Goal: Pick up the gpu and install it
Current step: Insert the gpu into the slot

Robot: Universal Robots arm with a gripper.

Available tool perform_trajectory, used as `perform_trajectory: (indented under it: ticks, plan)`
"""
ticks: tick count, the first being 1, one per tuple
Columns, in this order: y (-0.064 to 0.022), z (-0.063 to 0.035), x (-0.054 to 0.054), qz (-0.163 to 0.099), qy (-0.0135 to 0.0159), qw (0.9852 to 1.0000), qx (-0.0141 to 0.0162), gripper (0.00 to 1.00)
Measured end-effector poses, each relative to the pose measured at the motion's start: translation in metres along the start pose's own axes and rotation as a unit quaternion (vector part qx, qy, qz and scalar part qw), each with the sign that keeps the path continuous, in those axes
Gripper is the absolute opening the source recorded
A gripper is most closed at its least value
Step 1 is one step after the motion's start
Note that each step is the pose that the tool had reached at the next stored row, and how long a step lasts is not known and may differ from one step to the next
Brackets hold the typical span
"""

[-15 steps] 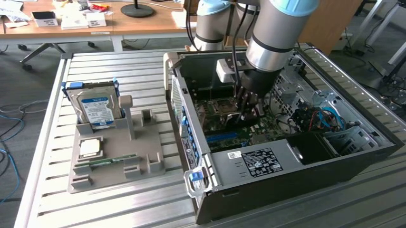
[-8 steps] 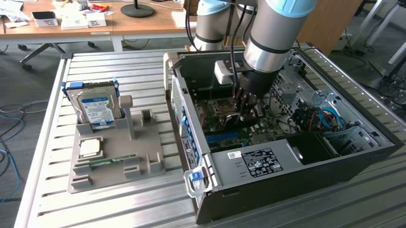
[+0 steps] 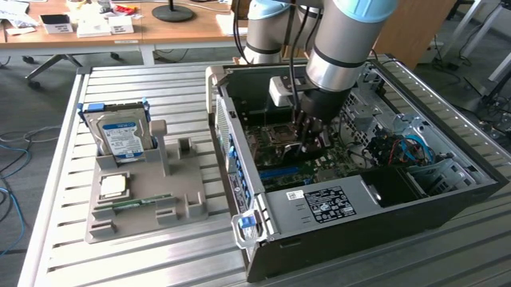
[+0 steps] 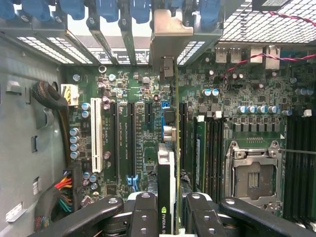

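The black pincer (image 4: 168, 217) of the grey and blue robot arm (image 3: 345, 42) is lowered into the open black computer tower case (image 3: 351, 227), which lies on its side on the slatted aluminium counter (image 3: 160, 257). In the wrist view, the black fingers (image 4: 143, 212) are clamped on the gpu (image 4: 170, 148), a thin green circuit card seen edge-on, with a black part on one face and a silver metal end bracket (image 4: 170, 34) at its far end. The card stands upright on its edge above the green motherboard (image 4: 143, 98), in line with the long black expansion slots (image 4: 129, 138) (whether its lower edge is seated in a slot cannot be determined). Its bracket reaches the row of rear slot openings fitted with blue clips (image 4: 118, 10). A white expansion slot (image 4: 98, 140) lies further to one side, and the silver empty processor socket (image 4: 254, 177) lies on the other side of the card.

In the exterior view, a grey moulded parts holder (image 3: 143, 197) rests on the counter to the exterior view's left of the case, well apart from the pincer. It carries a silver hard drive with a blue and white label (image 3: 121, 134) standing upright, a square silver processor chip (image 3: 114, 185) lying flat, and a long narrow green memory stick (image 3: 140, 202) beside it.
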State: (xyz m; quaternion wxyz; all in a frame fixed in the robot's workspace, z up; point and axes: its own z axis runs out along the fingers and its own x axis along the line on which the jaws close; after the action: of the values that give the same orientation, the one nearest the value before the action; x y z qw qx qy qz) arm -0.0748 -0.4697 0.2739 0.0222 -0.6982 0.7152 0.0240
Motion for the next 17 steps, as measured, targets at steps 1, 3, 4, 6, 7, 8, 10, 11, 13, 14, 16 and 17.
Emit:
perform_trajectory:
  ticks: [1, 3, 4, 6, 7, 8, 10, 11, 13, 14, 16, 17]
  plan:
    - [0.0003, 0.0, 0.0, 0.0, 0.0, 1.0, 0.0, 0.27]
    - [0.0008, -0.0001, 0.0001, 0.0, 0.0001, 1.0, -0.0001, 0.27]
    - [0.0008, -0.0001, 0.0001, 0.0, 0.0001, 1.0, -0.0001, 0.27]
    - [0.0009, -0.0001, 0.0001, 0.0, 0.0001, 1.0, -0.0001, 0.27]
    - [0.0009, -0.0001, 0.0001, 0.0, 0.0001, 1.0, -0.0001, 0.27]
    - [0.0013, -0.0001, 0.0, 0.0, 0.0001, 1.0, -0.0001, 0.27]
    - [0.0016, 0.0, -0.0007, 0.0, 0.0001, 1.0, -0.0001, 0.27]
    - [0.0016, 0.0, -0.001, 0.0, 0.0001, 1.0, -0.0001, 0.27]
    - [0.0018, 0.0, -0.0011, 0.0, 0.0001, 1.0, -0.0001, 0.27]
    - [0.0023, 0.0, -0.0011, 0.0, 0.0001, 1.0, -0.0001, 0.27]
    - [0.0034, 0.0, -0.0011, 0.0, 0.0001, 1.0, -0.0001, 0.27]
    - [0.0041, 0.0, -0.0011, 0.0, 0.0001, 1.0, -0.0001, 0.27]
